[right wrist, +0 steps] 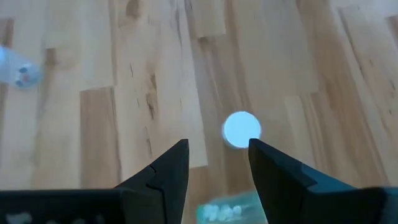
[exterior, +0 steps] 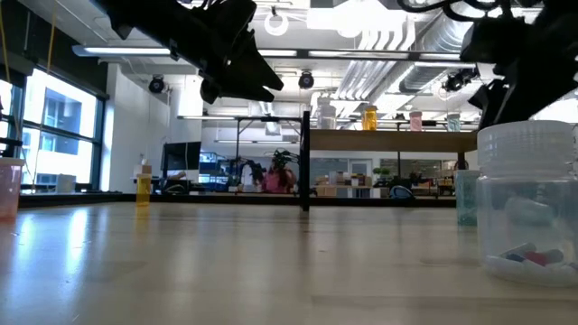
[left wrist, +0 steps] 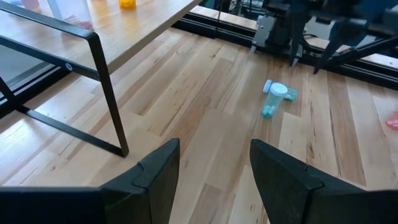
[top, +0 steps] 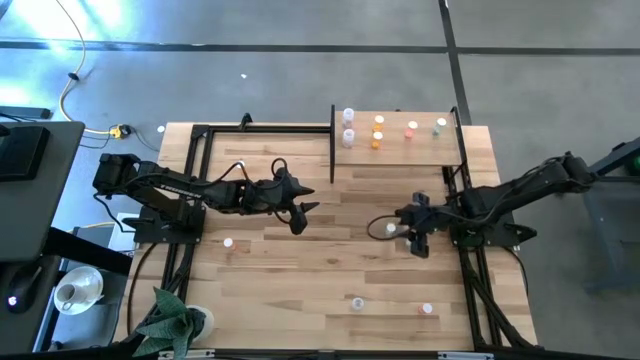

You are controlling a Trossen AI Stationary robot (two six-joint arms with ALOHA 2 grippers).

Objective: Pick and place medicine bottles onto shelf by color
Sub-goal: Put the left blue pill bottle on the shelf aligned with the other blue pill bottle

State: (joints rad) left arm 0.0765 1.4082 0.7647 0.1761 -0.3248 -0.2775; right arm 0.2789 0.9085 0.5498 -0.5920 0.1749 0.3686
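1. The right gripper (top: 413, 243) is seen from above just right of the table's middle, its two fingers parted and nothing clamped between them.
2. A green-tinted medicine bottle (right wrist: 241, 130) is seen in the right wrist view just beyond the fingertips, its white cap a full circle, which suggests it stands upright. A second greenish shape is glimpsed between the fingers; what it is cannot be told.
3. In the high view that bottle (top: 377, 229) is placed just to the left of the right gripper, so the right arm is judged much the nearer.
4. The left gripper (top: 299, 219) is held near the table's centre, also open and empty.
5. The shelf (top: 400, 145) is set at the far edge, beyond the right gripper, with bottles already lined along it and bare board left.
6. Open tabletop is seen around the bottle; the shelf's black posts (top: 333, 145) are judged the obstacle on the way up.
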